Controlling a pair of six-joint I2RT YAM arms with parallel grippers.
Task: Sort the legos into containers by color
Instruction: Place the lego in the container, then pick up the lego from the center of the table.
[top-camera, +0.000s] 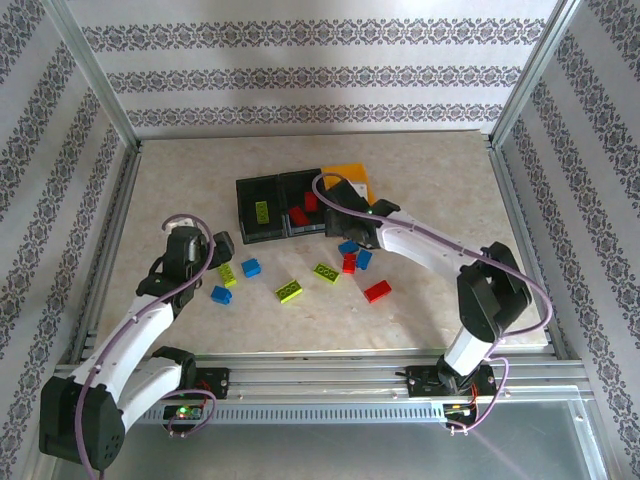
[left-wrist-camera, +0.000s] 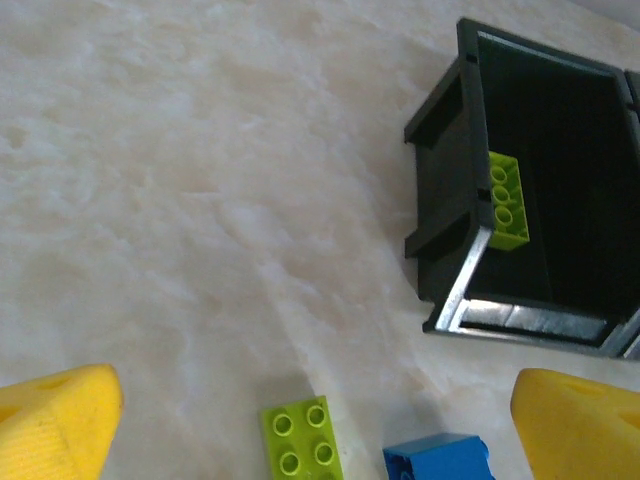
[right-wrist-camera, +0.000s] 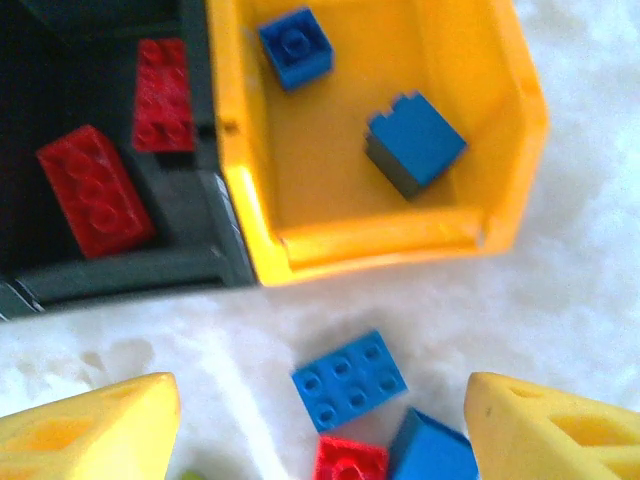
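Right wrist: right fingers (right-wrist-camera: 545, 430) gape empty over loose legos (right-wrist-camera: 349, 380); left fingers (left-wrist-camera: 50, 420) gape empty too.

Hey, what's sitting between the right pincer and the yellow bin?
A flat blue brick lies on the table between the open right pincer and the near wall of the yellow bin, seen in the right wrist view.

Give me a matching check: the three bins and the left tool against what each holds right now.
1. end black bin
2. middle black bin
3. yellow bin
4. left tool

A. blue bricks
B. nothing, open
C. lime brick
D. red bricks

Pairs: 1-C, 2-D, 3-A, 4-B
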